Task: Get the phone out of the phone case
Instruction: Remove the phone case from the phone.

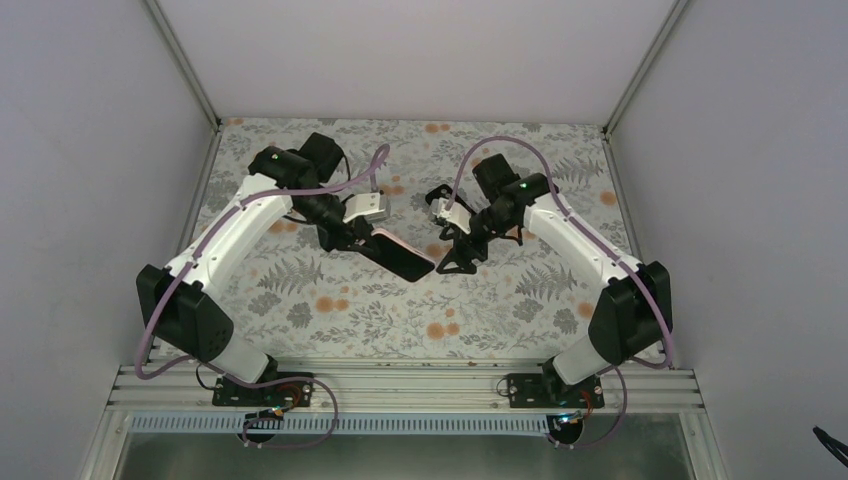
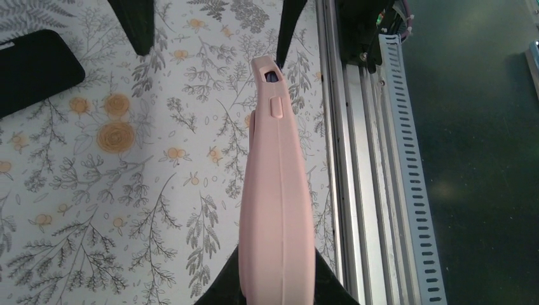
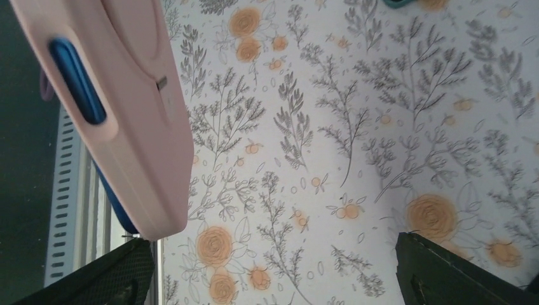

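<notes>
The phone (image 3: 75, 76) sits inside the pink case (image 2: 276, 210), and its blue edge shows through a hole. The left tool (image 2: 276, 289) grips one end of the case and holds it over the desk (image 1: 480, 320). The right tool (image 3: 273, 276) is spread wide, just beside the case's free end. Flowered desk shows on both sides of the case.
</notes>
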